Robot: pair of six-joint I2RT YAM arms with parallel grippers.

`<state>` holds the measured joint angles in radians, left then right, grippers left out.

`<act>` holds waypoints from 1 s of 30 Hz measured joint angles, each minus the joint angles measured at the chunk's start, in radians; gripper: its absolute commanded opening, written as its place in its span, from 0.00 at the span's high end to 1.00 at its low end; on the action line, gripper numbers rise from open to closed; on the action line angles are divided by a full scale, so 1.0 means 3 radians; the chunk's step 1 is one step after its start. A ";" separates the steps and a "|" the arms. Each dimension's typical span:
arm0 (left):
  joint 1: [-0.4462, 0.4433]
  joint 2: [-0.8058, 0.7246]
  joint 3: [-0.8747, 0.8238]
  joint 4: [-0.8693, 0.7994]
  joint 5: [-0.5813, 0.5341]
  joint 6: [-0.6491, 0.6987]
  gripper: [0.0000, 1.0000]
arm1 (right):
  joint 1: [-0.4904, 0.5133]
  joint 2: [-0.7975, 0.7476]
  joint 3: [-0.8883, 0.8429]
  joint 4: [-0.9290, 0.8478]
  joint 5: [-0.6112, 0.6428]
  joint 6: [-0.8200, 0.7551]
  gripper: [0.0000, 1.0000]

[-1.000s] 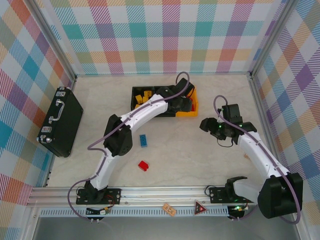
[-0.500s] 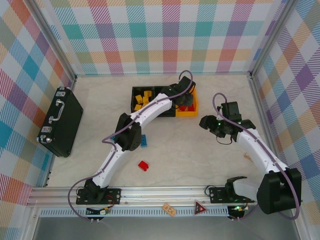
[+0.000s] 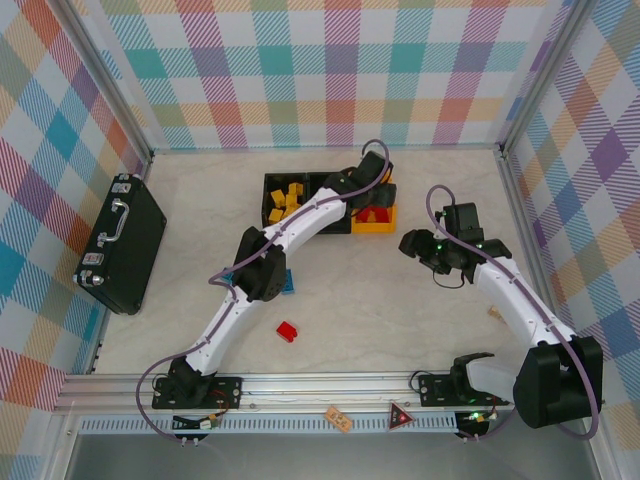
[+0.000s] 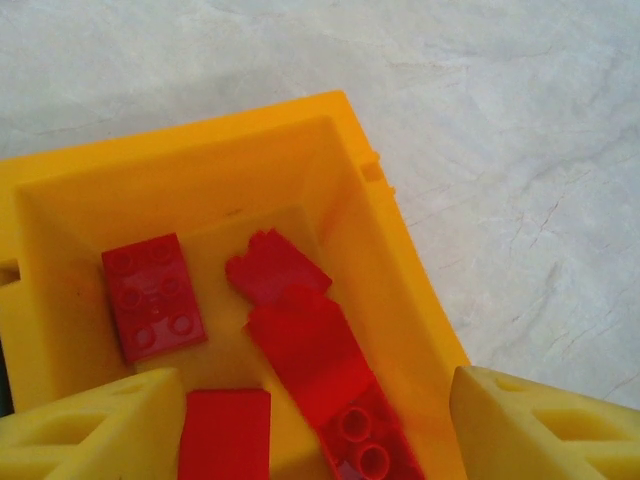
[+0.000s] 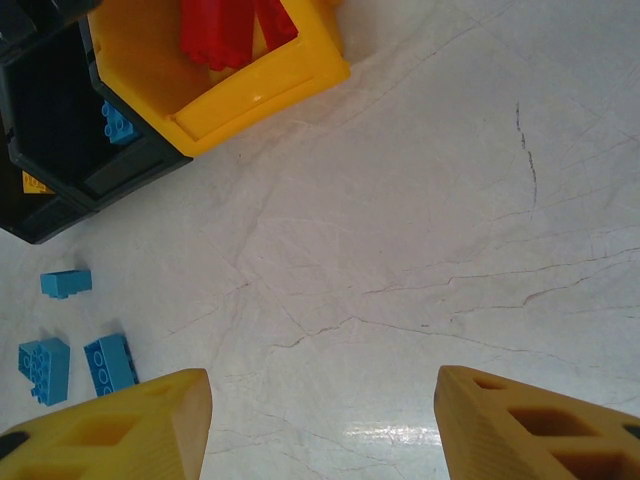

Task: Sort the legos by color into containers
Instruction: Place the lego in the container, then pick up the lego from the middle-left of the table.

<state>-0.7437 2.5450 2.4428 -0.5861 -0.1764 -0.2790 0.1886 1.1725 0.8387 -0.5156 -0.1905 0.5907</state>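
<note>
Marble tabletop (image 3: 400, 300): overhead, loose red brick (image 3: 287, 331); right wrist, blue bricks (image 5: 110, 362).

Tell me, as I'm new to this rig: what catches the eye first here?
The yellow bin stands at the far middle of the table, with red bricks lying in it and the left pincer open above it. A black briefcase lies at the table's left. A loose red brick sits nearer the arms' bases.
</note>
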 measured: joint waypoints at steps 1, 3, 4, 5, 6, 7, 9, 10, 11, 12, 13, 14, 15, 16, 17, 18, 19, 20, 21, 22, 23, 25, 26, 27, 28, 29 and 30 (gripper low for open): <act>-0.0004 -0.0067 -0.0121 0.0017 0.0006 0.0000 0.31 | 0.0000 -0.0008 -0.0010 0.0001 0.0000 0.0000 0.40; -0.0023 -0.0264 -0.0436 0.0047 0.0009 0.0000 0.31 | 0.0000 -0.0037 -0.0029 -0.0001 -0.0003 -0.0001 0.40; -0.0029 -0.0385 -0.0605 0.0050 0.0011 0.0000 0.31 | 0.0000 -0.0057 -0.0036 -0.0004 -0.0004 -0.0003 0.40; -0.0036 -0.0495 -0.0749 0.0064 0.0018 -0.0001 0.31 | 0.0000 -0.0078 -0.0041 -0.0003 -0.0011 -0.0006 0.40; -0.0041 -0.0637 -0.0917 0.0067 0.0032 -0.0005 0.31 | 0.0000 -0.0104 -0.0043 -0.0004 -0.0017 -0.0013 0.40; -0.0046 -0.0773 -0.1059 0.0078 0.0039 -0.0017 0.31 | 0.0000 -0.0134 -0.0046 -0.0005 -0.0029 -0.0017 0.40; -0.0055 -0.1054 -0.1321 0.0097 0.0085 -0.0057 0.31 | 0.0000 -0.0192 -0.0048 -0.0008 -0.0053 -0.0029 0.40; -0.0060 -0.1202 -0.1450 0.0125 0.0103 -0.0075 0.31 | 0.0000 -0.0219 -0.0050 -0.0008 -0.0076 -0.0041 0.40; -0.0064 -0.1333 -0.1563 0.0140 0.0122 -0.0092 0.31 | 0.0000 -0.0235 -0.0051 -0.0009 -0.0102 -0.0053 0.40; -0.0066 -0.1495 -0.1696 0.0156 0.0140 -0.0125 0.31 | 0.0001 -0.0254 -0.0051 -0.0013 -0.0132 -0.0076 0.40; -0.0067 -0.1637 -0.1823 0.0167 0.0161 -0.0149 0.31 | 0.0001 -0.0270 -0.0055 -0.0015 -0.0178 -0.0093 0.39; -0.0069 -0.1761 -0.1942 0.0183 0.0182 -0.0170 0.32 | 0.0005 -0.0282 -0.0061 -0.0017 -0.0217 -0.0104 0.39; -0.0069 -0.1912 -0.2094 0.0198 0.0205 -0.0210 0.32 | 0.0020 -0.0294 -0.0067 -0.0019 -0.0261 -0.0126 0.39; -0.0069 -0.2055 -0.2249 0.0209 0.0230 -0.0245 0.32 | 0.0047 -0.0304 -0.0074 -0.0023 -0.0306 -0.0155 0.39; -0.0069 -0.2157 -0.2368 0.0214 0.0252 -0.0270 0.32 | 0.0067 -0.0308 -0.0078 -0.0025 -0.0342 -0.0178 0.39; -0.0069 -0.2282 -0.2529 0.0221 0.0286 -0.0308 0.32 | 0.0106 -0.0313 -0.0081 -0.0027 -0.0387 -0.0198 0.39; -0.0069 -0.2397 -0.2687 0.0217 0.0308 -0.0341 0.32 | 0.0164 -0.0317 -0.0085 -0.0029 -0.0441 -0.0229 0.39; -0.0069 -0.2496 -0.2833 0.0209 0.0337 -0.0367 0.32 | 0.0217 -0.0319 -0.0085 -0.0029 -0.0481 -0.0256 0.39; -0.0069 -0.2589 -0.2978 0.0191 0.0361 -0.0395 0.32 | 0.0287 -0.0319 -0.0085 -0.0027 -0.0529 -0.0281 0.39; -0.0069 -0.2689 -0.3138 0.0175 0.0388 -0.0420 0.32 | 0.0361 -0.0322 -0.0085 -0.0028 -0.0570 -0.0314 0.39; -0.0069 -0.2763 -0.3259 0.0144 0.0412 -0.0443 0.32 | 0.0418 -0.0322 -0.0085 -0.0028 -0.0596 -0.0343 0.39; -0.0069 -0.2940 -0.3538 0.0074 0.0448 -0.0509 0.33 | 0.0551 -0.0322 -0.0085 -0.0028 -0.0651 -0.0399 0.39; -0.0069 -0.3020 -0.3651 0.0027 0.0450 -0.0542 0.33 | 0.0593 -0.0322 -0.0085 -0.0027 -0.0669 -0.0420 0.39; -0.0069 -0.3112 -0.3778 -0.0010 0.0449 -0.0585 0.33 | 0.0645 -0.0322 -0.0085 -0.0027 -0.0694 -0.0441 0.39; -0.0069 -0.3206 -0.3896 -0.0050 0.0446 -0.0626 0.33 | 0.0699 -0.0322 -0.0085 -0.0024 -0.0718 -0.0458 0.39; -0.0069 -0.3297 -0.4009 -0.0074 0.0446 -0.0676 0.33 | 0.0741 -0.0322 -0.0089 -0.0017 -0.0739 -0.0476 0.39; -0.0069 -0.3389 -0.4107 -0.0123 0.0446 -0.0724 0.33 | 0.0778 -0.0322 -0.0097 -0.0005 -0.0758 -0.0491 0.39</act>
<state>-0.7643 1.5284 1.2106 -0.6231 -0.0425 -0.4961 0.4221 1.0760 0.8097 -0.5171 -0.4179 0.4435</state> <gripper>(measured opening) 0.673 0.606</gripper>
